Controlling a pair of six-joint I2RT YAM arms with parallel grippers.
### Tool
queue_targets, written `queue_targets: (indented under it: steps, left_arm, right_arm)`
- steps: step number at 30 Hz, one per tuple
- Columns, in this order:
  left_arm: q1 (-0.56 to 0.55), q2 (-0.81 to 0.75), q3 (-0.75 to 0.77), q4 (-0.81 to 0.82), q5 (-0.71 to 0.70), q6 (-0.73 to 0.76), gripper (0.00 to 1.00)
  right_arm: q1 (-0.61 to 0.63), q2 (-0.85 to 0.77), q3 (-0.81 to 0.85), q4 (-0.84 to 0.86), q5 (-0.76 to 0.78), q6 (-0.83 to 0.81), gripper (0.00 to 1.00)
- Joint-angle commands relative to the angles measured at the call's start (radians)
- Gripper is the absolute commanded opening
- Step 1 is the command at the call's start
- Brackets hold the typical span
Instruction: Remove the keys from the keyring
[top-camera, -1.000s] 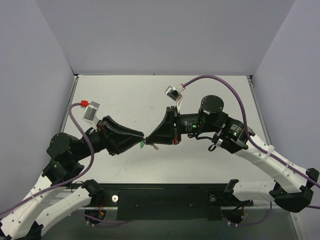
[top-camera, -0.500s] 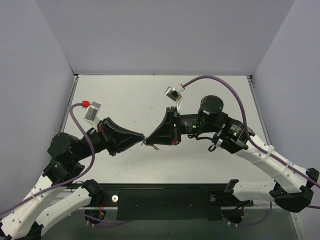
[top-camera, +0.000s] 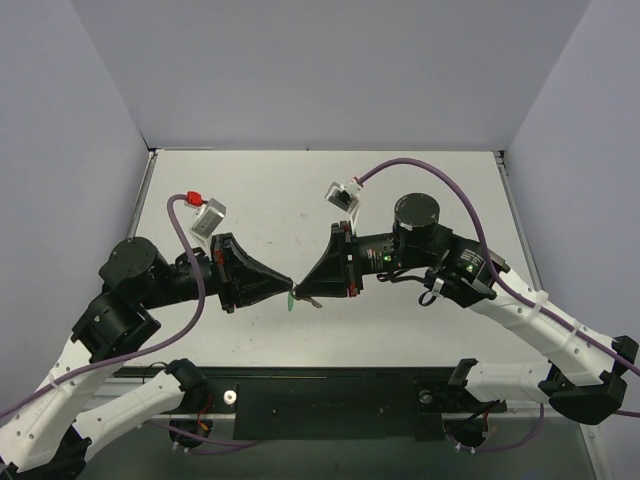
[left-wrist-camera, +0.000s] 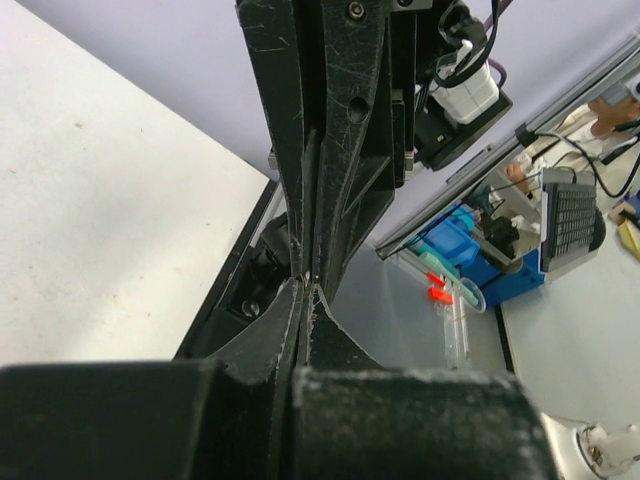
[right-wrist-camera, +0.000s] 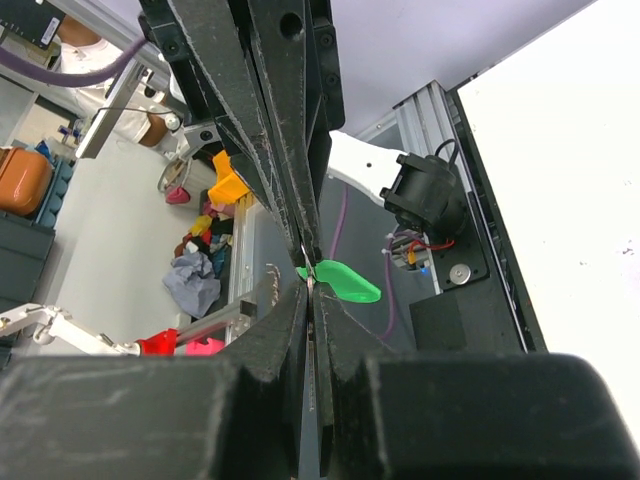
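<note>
1. Above the tabletop (top-camera: 250, 190), the left gripper (top-camera: 287, 289) and right gripper (top-camera: 303, 292) are meeting tip to tip, both pinched fully closed.
2. Just below those tips the green keyring (right-wrist-camera: 340, 281) is dangling; which gripper is carrying it I cannot tell; the key is hanging to the right of the green tag.
3. Separation is not starting yet; the next move is likely calling for the left gripper to open.

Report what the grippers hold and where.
Both shut, left gripper and right gripper pinch tip to tip at the green tag's ring end; tag body hangs free.
</note>
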Motion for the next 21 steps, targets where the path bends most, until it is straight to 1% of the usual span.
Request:
queue_targets:
  steps: [1, 7, 13, 21]
  left_arm:
    - [-0.001, 0.031, 0.107, -0.087, 0.112, 0.088, 0.00]
    - [-0.001, 0.085, 0.155, -0.158, 0.160, 0.143, 0.00]
    - [-0.001, 0.114, 0.178, -0.189, 0.185, 0.168, 0.00]
    - [-0.001, 0.113, 0.190, -0.224, 0.163, 0.191, 0.00]
  right_arm:
    - [-0.001, 0.007, 0.041, -0.024, -0.001, -0.031, 0.00]
    - [0.002, 0.016, 0.047, -0.036, -0.002, -0.037, 0.00]
    - [0.007, 0.021, 0.050, -0.048, -0.001, -0.044, 0.00]
    - [0.007, 0.019, 0.051, -0.056, 0.004, -0.056, 0.00]
